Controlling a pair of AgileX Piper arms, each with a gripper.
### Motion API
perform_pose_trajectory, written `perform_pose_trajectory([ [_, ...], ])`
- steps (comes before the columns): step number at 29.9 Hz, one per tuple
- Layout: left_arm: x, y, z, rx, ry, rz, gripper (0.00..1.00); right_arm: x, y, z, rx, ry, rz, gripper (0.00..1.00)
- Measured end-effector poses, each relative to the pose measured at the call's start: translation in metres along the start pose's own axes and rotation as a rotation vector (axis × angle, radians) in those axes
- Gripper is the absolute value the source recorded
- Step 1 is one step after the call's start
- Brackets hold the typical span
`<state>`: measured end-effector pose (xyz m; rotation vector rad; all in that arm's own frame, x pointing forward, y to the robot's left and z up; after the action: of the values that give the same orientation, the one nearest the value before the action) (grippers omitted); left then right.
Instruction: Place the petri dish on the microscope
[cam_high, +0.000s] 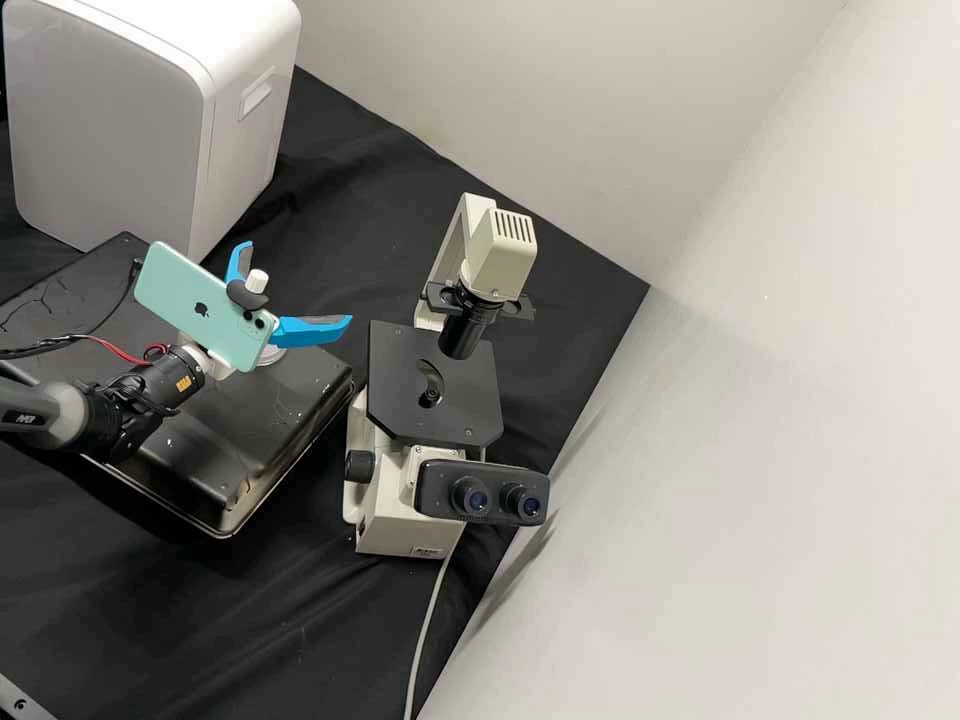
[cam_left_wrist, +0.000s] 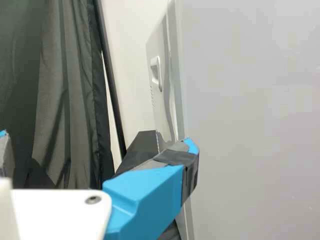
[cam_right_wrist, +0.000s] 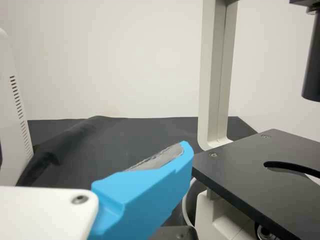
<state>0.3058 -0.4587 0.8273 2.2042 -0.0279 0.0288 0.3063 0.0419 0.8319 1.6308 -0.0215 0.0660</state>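
Note:
The white microscope (cam_high: 385, 500) stands mid-bench, its flat black stage (cam_high: 470, 400) bare under the lens. My right gripper (cam_high: 285, 298) hovers just left of the stage, over a black case, open with nothing between its fingers. In the right wrist view one blue finger (cam_right_wrist: 150, 182) points at the stage (cam_right_wrist: 250, 165), level with its edge. My left gripper (cam_left_wrist: 95, 142) is open and holds nothing. Its taped blue finger (cam_left_wrist: 165, 175) is close to a white panel (cam_left_wrist: 240, 110).
A flat black case (cam_high: 250, 440) lies under the right arm. A large white appliance (cam_high: 150, 110) stands at the back left. A pale wall (cam_high: 780, 400) runs along the bench's right edge, close to the microscope. A cable (cam_high: 425, 630) trails from the microscope to the front.

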Motion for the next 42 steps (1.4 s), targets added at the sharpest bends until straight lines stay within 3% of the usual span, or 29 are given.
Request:
perform_pose_trajectory([
  [14,-0.003,-0.0014,0.000,0.000,-0.001,-0.006,1.00,0.000,0.000,0.000,0.000,0.000,0.000,1.00],
  [16,-0.009,-0.0031,0.001,0.000,-0.004,-0.015,1.00,0.000,0.000,0.000,0.000,0.000,0.000,1.00],
  [24,-0.040,-0.0004,0.016,-0.050,-0.063,-0.007,1.00,0.000,0.000,0.000,0.000,0.000,0.000,1.00],
  [30,-0.063,-0.0006,0.036,-0.055,-0.155,-0.005,1.00,0.000,0.000,0.000,0.000,0.000,0.000,1.00],
  [35,-0.086,0.0004,0.048,-0.058,-0.242,0.034,1.00,0.000,0.000,0.000,0.000,0.000,0.000,1.00],
  [38,-0.098,-0.0024,0.052,-0.062,-0.278,0.054,1.00,0.000,0.000,0.000,0.000,0.000,0.000,1.00],
  [42,-0.111,-0.0099,0.057,-0.067,-0.328,0.053,1.00,0.000,0.000,0.000,0.000,0.000,0.000,1.00],
])
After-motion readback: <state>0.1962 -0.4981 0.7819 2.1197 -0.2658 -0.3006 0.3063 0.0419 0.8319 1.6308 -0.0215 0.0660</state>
